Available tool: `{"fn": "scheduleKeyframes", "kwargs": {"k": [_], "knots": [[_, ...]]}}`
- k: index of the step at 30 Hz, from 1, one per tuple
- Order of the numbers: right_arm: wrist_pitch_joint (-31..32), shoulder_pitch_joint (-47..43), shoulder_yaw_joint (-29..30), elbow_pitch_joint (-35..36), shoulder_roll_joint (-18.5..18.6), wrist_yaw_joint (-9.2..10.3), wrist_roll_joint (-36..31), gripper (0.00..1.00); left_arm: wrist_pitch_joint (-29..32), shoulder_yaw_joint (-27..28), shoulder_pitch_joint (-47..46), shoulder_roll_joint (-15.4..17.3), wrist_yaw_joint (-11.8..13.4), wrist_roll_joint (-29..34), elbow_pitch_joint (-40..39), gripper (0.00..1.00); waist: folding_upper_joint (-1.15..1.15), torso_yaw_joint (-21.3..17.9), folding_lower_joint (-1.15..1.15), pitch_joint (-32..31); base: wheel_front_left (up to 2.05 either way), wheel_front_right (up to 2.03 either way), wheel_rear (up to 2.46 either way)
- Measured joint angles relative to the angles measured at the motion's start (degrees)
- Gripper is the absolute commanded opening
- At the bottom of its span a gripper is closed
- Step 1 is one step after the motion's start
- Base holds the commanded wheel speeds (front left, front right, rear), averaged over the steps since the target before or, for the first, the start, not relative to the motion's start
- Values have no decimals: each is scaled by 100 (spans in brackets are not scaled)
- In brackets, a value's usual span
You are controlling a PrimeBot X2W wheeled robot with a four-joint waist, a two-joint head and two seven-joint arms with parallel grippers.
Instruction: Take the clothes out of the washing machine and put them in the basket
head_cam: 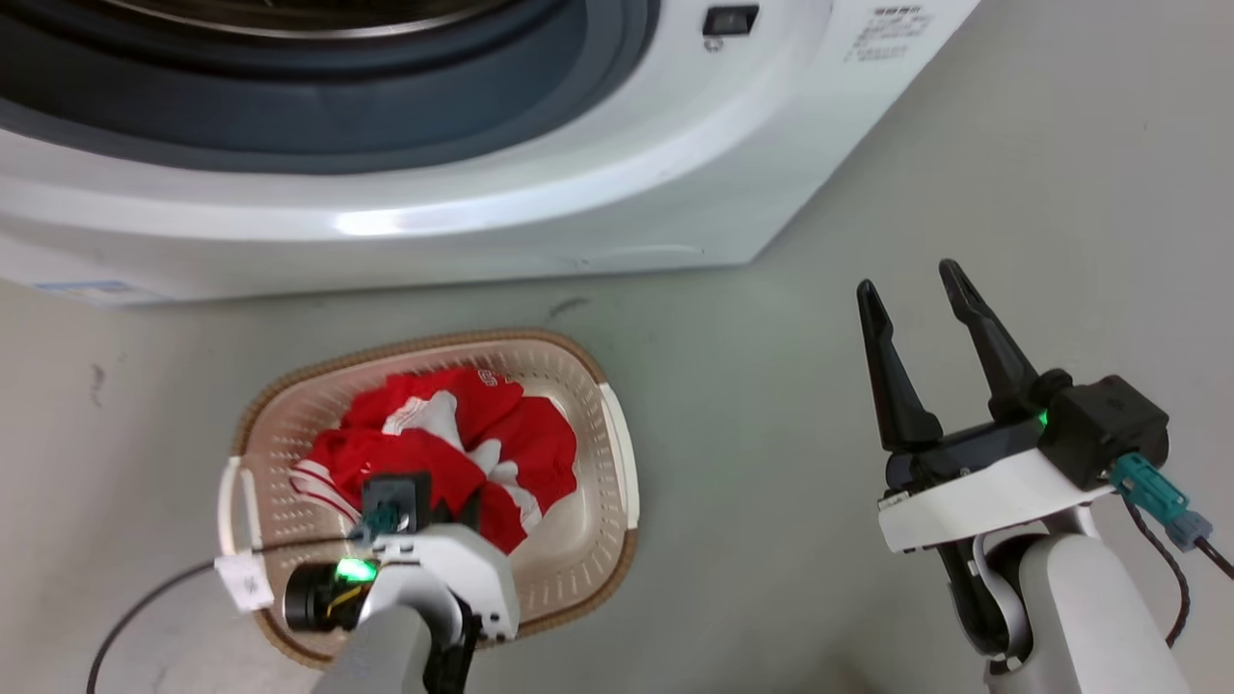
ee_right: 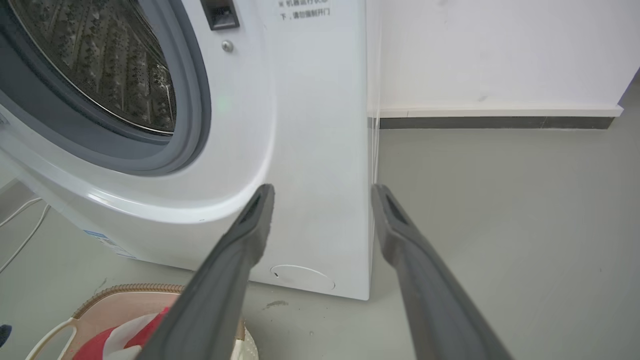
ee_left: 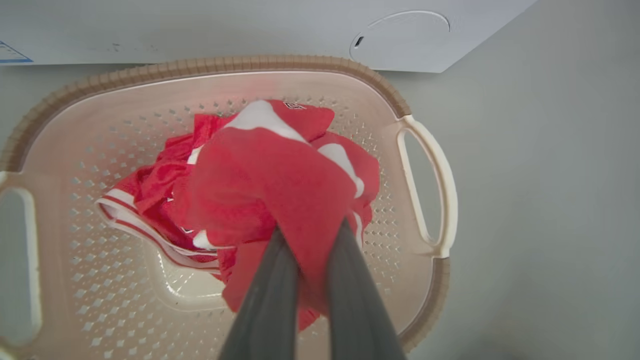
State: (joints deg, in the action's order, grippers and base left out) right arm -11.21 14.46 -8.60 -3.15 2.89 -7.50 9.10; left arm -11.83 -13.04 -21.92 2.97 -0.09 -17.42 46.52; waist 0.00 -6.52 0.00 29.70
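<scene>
The white washing machine (head_cam: 482, 222) stands just behind the basket (head_cam: 434, 340), its grey door ring and steel drum facing the basket. The basket sits on the grey floor, and the red-and-white clothes (head_cam: 521, 434) lie heaped inside it, toward its middle. Over the basket, the left gripper (ee_left: 310, 230) points down into the heap, its fingers drawn nearly together with a fold of the red fabric pinched between them. That fold seems raised a little above the rest, though the wide-angle view makes this uncertain. The right gripper (head_cam: 906, 278) hangs well apart to the basket's right, fingers spread wide and holding nothing.
</scene>
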Motion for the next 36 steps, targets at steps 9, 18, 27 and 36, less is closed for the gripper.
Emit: {"fn": "scheduleKeyframes", "kwargs": {"k": [9, 18, 27, 36], "knots": [[-162, 272, -111, -145, 1, 0, 114, 100, -124, -38, -1101, -5, 10, -97, 1532, 0, 0, -257, 0, 702, 0, 0, 0], [-288, 487, -250, -261, 1, 0, 204, 100, -246, 126, -1616, 194, 57, -279, 2369, 0, 0, -488, 0, 1237, 0, 0, 0], [-337, 634, -253, -437, 0, -1, 182, 100, -257, 194, -1681, 187, 111, -419, 2618, 100, 0, -483, 0, 1296, 0, 0, 0], [-338, 503, -27, -637, -2, -1, -144, 100, -309, 210, -1294, 38, 10, -535, 2208, 100, 0, -292, 0, 550, 0, 0, 0]]}}
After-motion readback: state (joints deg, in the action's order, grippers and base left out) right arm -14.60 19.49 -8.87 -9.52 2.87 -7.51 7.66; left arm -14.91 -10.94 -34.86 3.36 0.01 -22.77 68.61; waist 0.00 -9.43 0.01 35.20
